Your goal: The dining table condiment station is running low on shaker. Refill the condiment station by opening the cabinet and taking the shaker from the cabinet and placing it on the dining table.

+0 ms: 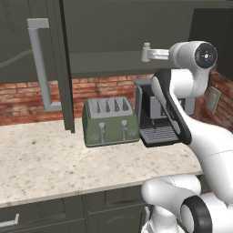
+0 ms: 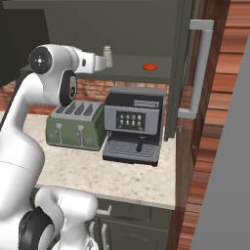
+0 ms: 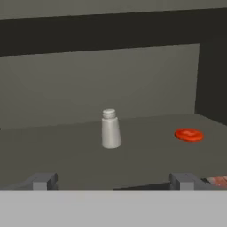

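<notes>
Hand view: the shaker (image 3: 110, 129) stands upright on the open cabinet's (image 1: 54, 68) shelf, centred ahead of the gripper (image 3: 113, 181), whose fingers (image 3: 41, 181) are spread wide and hold nothing. A fast approach could topple it. The right base view adds the coffee machine (image 2: 133, 124) below.

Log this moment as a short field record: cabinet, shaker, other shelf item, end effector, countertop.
cabinet: dark grey-green wall cabinet, doors open, pale bar handles
shaker: small pale grey-white cylindrical shaker, upright on the cabinet shelf, not held
other shelf item: flat red disc, to one side of the shaker, apart from it
end effector: two-finger end effector, open, short of the shaker, aimed at it
countertop: green four-slot toaster beside black coffee machine
</notes>
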### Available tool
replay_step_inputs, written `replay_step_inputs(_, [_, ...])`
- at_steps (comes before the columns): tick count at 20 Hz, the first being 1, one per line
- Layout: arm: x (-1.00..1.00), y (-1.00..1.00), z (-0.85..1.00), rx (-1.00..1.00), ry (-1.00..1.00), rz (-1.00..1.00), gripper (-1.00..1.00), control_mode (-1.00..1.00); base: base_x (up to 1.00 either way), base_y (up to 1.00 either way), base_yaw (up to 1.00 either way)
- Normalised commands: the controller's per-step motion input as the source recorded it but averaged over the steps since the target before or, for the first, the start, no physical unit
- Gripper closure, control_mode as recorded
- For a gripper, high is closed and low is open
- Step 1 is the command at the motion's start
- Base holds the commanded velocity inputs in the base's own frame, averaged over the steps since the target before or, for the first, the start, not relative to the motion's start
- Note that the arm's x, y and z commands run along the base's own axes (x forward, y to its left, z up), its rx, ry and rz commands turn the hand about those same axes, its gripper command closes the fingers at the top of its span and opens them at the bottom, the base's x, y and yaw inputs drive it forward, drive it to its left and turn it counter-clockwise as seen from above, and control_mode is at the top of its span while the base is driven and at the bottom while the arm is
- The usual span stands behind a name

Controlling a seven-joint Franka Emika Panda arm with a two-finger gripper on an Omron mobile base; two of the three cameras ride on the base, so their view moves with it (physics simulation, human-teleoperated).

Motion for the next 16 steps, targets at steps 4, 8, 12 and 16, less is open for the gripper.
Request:
replay_step_inputs(4, [0.22, 0.15, 0.2, -0.18, -0.03, 0.0, -1.0, -1.0, 0.0, 0.0, 0.0])
replay_step_inputs(8, [0.24, 0.21, 0.02, -0.17, -0.01, 0.0, -1.0, -1.0, 0.0, 0.0, 0.0])
replay_step_inputs(12, [0.43, 0.09, 0.0, -0.03, 0.0, 0.0, -1.0, -1.0, 0.0, 0.0, 0.0])
replay_step_inputs(16, [0.39, 0.0, -0.18, 0.0, 0.0, 0.0, -1.0, -1.0, 0.0, 0.0, 0.0])
